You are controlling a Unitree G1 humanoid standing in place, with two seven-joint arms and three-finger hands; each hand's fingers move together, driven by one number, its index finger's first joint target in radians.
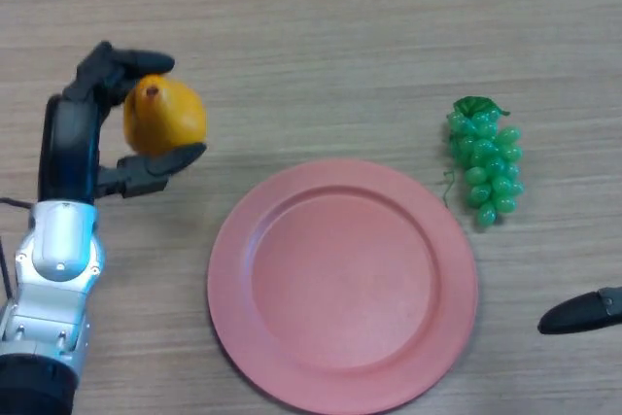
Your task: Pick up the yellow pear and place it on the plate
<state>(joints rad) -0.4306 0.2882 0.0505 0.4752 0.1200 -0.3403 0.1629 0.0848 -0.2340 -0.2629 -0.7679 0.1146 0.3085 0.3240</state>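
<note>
Pear (163,117), yellow: one only, held in the left hand (83,138) near the left edge of the worktop (340,36), to the upper left of the plate and apart from it. The fruit is yellow-orange and smooth, rounded in outline, with a small dark stem mark facing up toward its left side. Black fingers (121,63) curl over its top and the thumb (155,167) presses from below, so the pear is clasped between them. One plate (292,366), round and salmon-red with a broad flat rim, lies at the middle of the near edge of the worktop and carries nothing. One bunch of green grapes (489,164), topped by a green leaf, lies just beyond the plate's upper right rim, toward the right edge. Right hand (581,314): only a dark tip shows at the right edge; whether its fingers are curled or straight cannot be told.
</note>
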